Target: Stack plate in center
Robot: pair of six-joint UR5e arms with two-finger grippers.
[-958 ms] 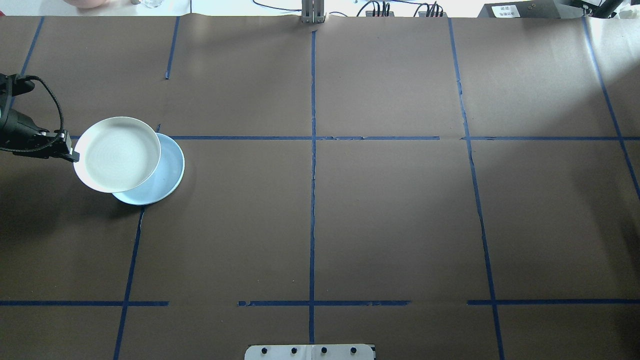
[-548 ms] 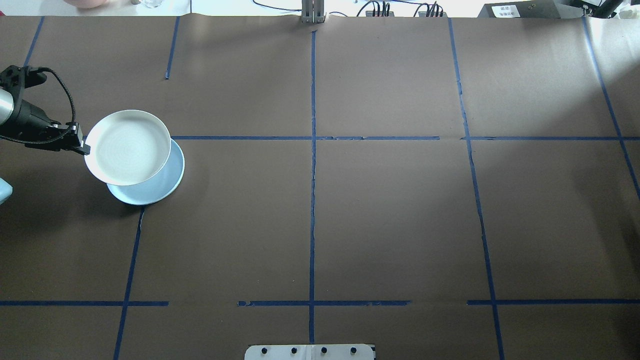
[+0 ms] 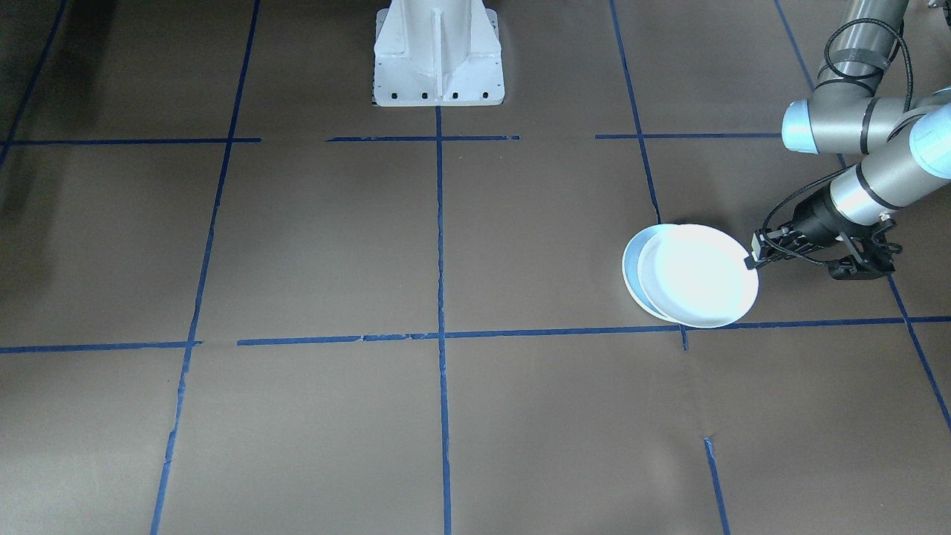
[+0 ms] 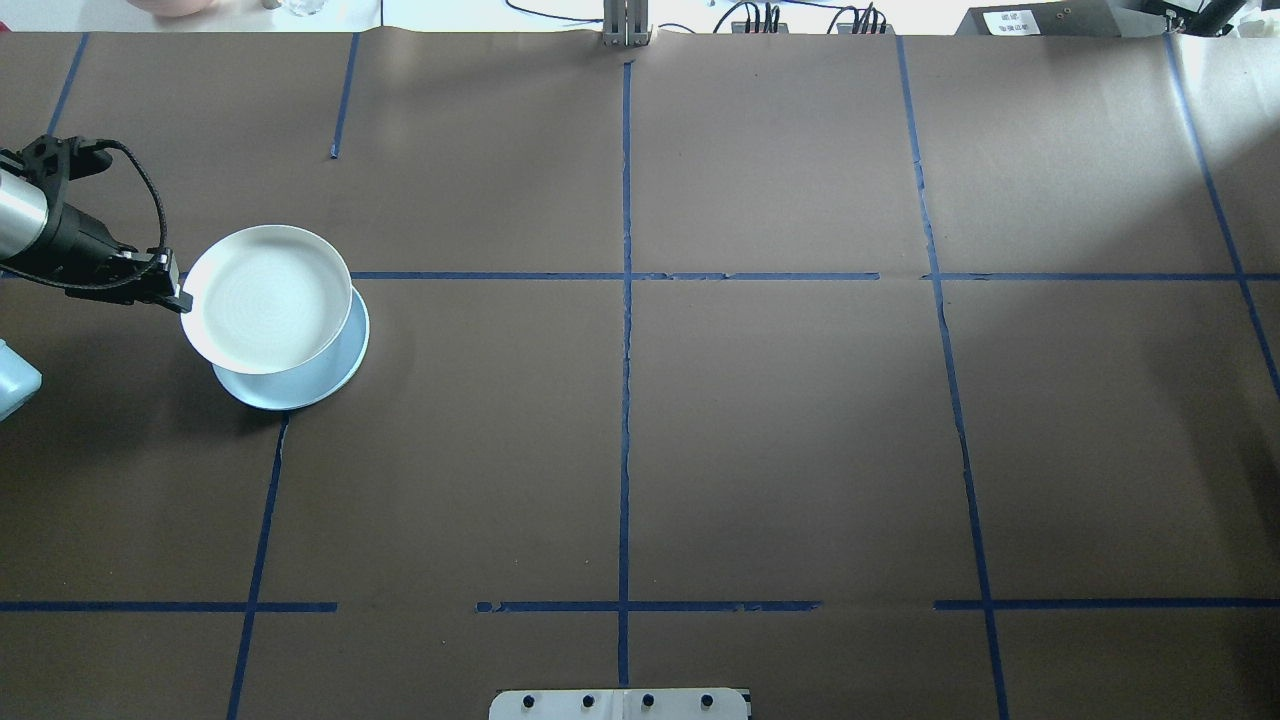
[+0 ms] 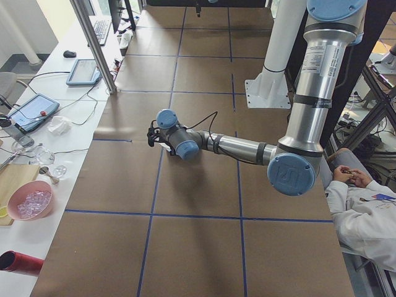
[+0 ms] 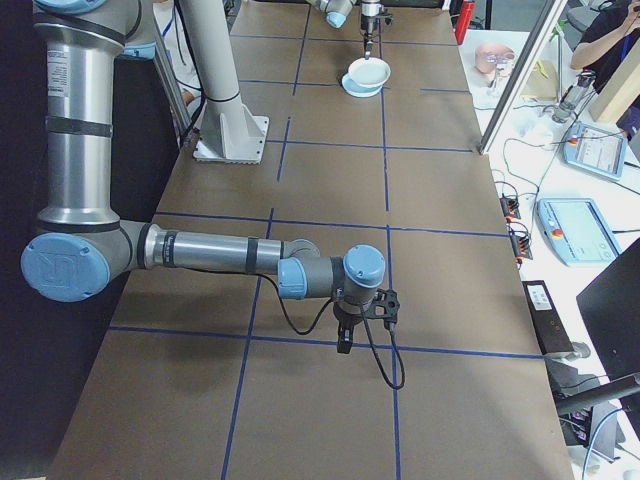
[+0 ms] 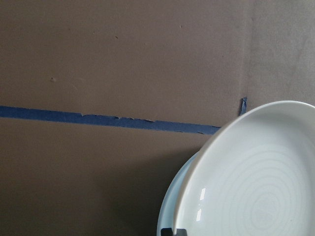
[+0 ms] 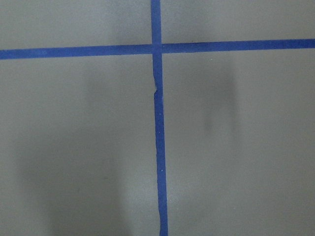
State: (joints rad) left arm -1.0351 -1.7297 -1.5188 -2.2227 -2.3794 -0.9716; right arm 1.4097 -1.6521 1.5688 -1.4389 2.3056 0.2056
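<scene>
Two plates overlap: left pincer [image 4: 181, 297] pinches the face-up white plate [image 4: 268, 297] above the blue plate [image 4: 318, 378].

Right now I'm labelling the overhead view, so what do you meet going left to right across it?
Left gripper clamped on the white plate's rim → white plate, overlapping the light blue plate → centre tape line → right tape line.

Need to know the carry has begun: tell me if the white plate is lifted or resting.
Lifted: left gripper pinches the white plate by its rim, tilted above the blue plate.
</scene>
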